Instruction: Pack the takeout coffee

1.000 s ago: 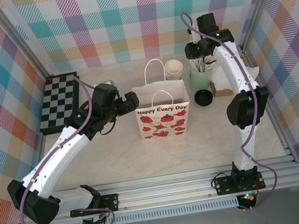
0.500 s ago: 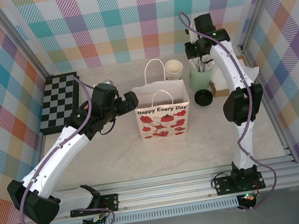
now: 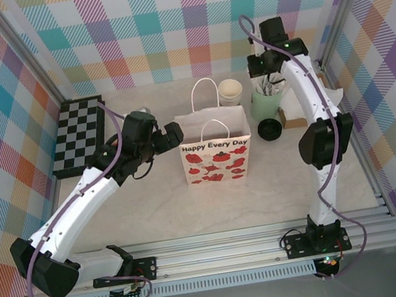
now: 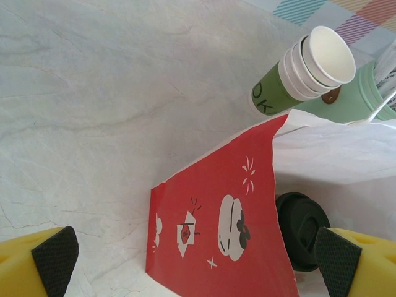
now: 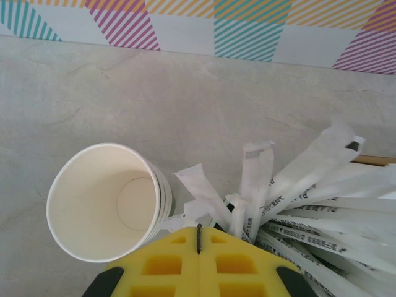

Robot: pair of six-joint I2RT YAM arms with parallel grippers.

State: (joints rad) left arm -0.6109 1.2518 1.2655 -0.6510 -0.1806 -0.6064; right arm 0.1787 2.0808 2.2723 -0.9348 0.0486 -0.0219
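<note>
One takeout coffee [image 3: 269,129], dark green with a black lid, stands on the table right of the white strawberry-print paper bag [image 3: 217,153]. In the left wrist view a second black lid [image 4: 302,230] shows past the bag's red side panel [image 4: 216,216] and seems to sit inside the bag. My left gripper [image 3: 174,134] [image 4: 197,260] is wide open at the bag's left side. My right gripper [image 3: 265,74] [image 5: 198,230] is shut over the white sticks [image 5: 322,185] in the pale green holder [image 3: 265,102]. Whether it pinches a wrapper I cannot tell.
A stack of lidless cream-rimmed cups [image 3: 231,90] [image 5: 105,201] [image 4: 303,71] stands behind the bag beside the holder. A checkerboard [image 3: 78,134] lies at the back left. A small brown box with white paper [image 3: 295,114] sits by the right wall.
The right gripper has closed its fingers above the sticks, and its arm shifted slightly. The left arm and the bag have not moved.
</note>
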